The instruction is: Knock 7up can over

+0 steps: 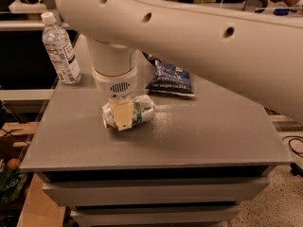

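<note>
The 7up can (143,110) lies on its side on the grey table (199,136), left of the middle, its silver-white body with green markings pointing left to right. My gripper (122,117) hangs straight down from the white wrist (113,74) and sits right over the can's middle, touching it or just in front of it and hiding part of it. The big white arm (199,37) crosses the whole upper part of the view.
A clear water bottle (59,48) with a white cap stands upright at the table's back left corner. A dark blue chip bag (171,79) lies flat behind the can, to the right. The table's front edge (156,167) is near; drawers sit below it.
</note>
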You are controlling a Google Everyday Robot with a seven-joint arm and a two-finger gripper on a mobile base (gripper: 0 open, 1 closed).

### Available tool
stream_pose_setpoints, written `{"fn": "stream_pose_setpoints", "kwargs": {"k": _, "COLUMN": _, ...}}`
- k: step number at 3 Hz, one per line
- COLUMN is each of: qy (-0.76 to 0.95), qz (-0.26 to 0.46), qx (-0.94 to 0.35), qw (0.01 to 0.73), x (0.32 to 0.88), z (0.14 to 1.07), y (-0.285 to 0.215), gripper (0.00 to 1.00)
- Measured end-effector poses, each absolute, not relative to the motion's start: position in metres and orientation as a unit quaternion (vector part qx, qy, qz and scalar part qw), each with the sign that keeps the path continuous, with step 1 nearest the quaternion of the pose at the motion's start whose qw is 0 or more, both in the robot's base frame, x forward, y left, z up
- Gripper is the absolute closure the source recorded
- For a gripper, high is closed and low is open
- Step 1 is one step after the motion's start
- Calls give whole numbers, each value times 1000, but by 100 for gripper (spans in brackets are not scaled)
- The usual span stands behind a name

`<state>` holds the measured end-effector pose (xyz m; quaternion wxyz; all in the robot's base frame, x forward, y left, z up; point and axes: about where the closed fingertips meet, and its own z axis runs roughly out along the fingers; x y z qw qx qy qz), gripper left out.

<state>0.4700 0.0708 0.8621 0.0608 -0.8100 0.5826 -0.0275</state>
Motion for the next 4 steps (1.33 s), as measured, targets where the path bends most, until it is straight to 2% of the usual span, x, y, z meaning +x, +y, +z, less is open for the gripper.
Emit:
{"fn": "stream_pose_setpoints", "kwargs": {"k": 2, "qy": 580, "qz": -40, "qx": -813, "qw": 28, "x": 466, "z": 844, "y": 78, "gripper": 59}}
{"fn": "stream_pose_setpoints", "kwargs": {"k": 4, "qy": 580, "qz": -38, "qx": -814, "qw": 24, "x": 465, "z": 842, "y": 78, "gripper": 11}}
